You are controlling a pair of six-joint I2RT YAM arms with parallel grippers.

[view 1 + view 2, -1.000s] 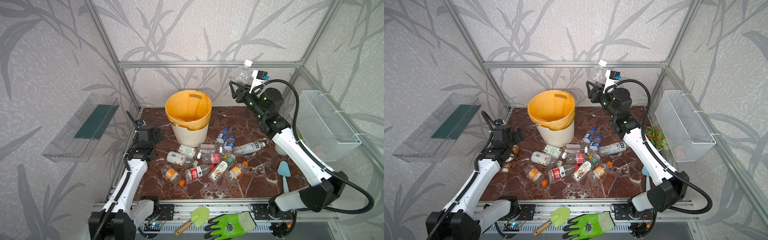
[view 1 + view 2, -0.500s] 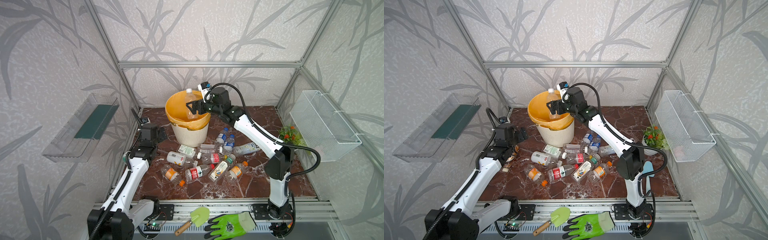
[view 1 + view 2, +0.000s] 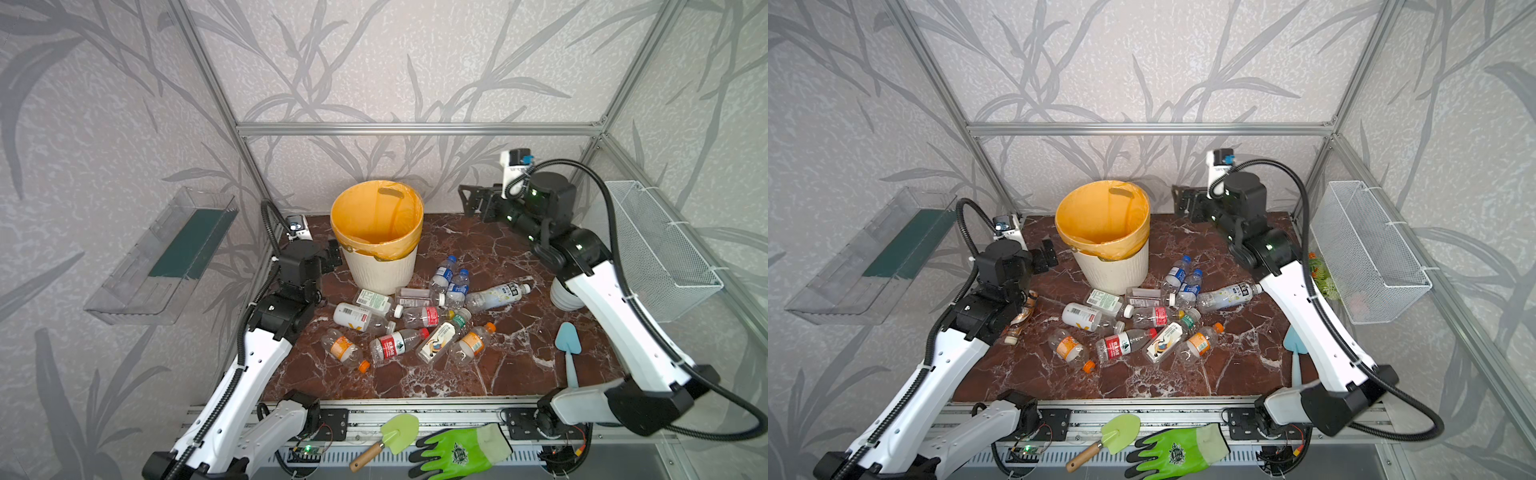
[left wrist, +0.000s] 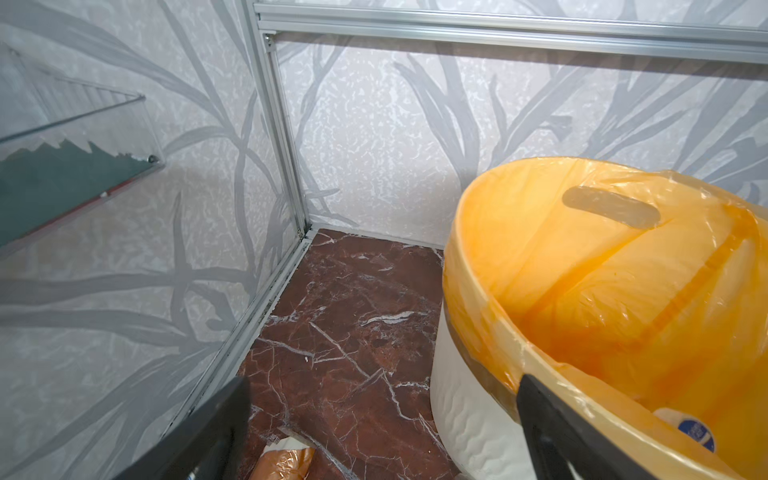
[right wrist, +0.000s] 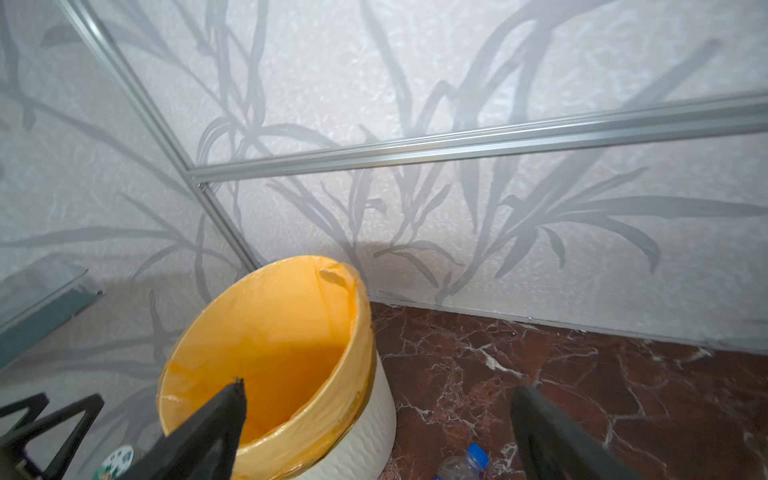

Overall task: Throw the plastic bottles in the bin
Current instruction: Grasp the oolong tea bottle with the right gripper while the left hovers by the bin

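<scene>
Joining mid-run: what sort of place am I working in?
Probably a staged robot test cell, not a real room: aluminium frame holding wallpapered panels, a marble-look tabletop, and a mounting rail along the front edge.

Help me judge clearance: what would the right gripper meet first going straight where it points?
Most likely the bin: the open right gripper points at its near rim. Height is unclear, so it may pass just over.

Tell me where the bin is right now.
In both top views the bin stands upright at the back of the marble table, slightly left of centre, behind the heap of plastic bottles, with the left hand close beside it.
</scene>
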